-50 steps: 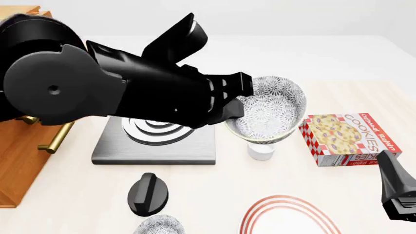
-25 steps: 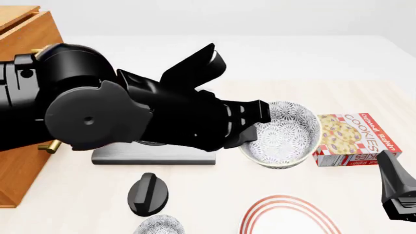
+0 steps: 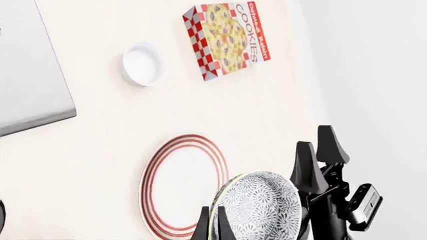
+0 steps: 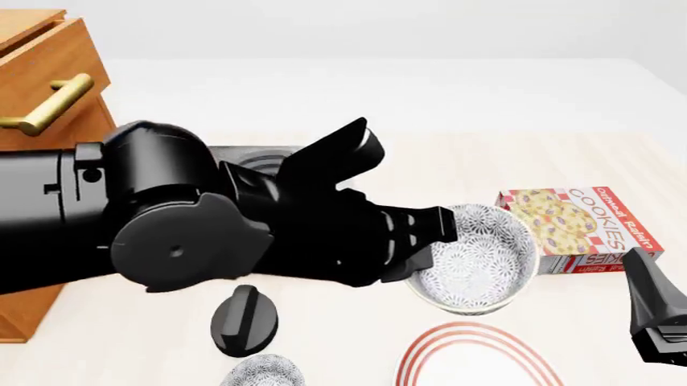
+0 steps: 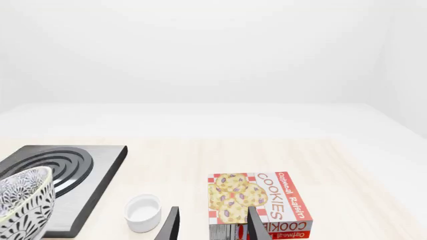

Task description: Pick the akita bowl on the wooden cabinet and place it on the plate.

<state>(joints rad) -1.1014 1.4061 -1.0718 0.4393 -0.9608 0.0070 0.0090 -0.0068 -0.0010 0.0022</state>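
The left end effector (image 4: 429, 241) is clamped on the bowl (image 4: 472, 257) by its rim, holding it in the air. The plate (image 4: 478, 358) lies on the desk just nearer, slightly below.

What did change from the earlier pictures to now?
The left gripper, still shut on the bowl, carried it nearer the camera, toward the plate, and lower in the picture. The cookie box, plate and right gripper stayed put.

akita bowl (image 4: 472, 259) lower, nearer plate (image 4: 478, 356)
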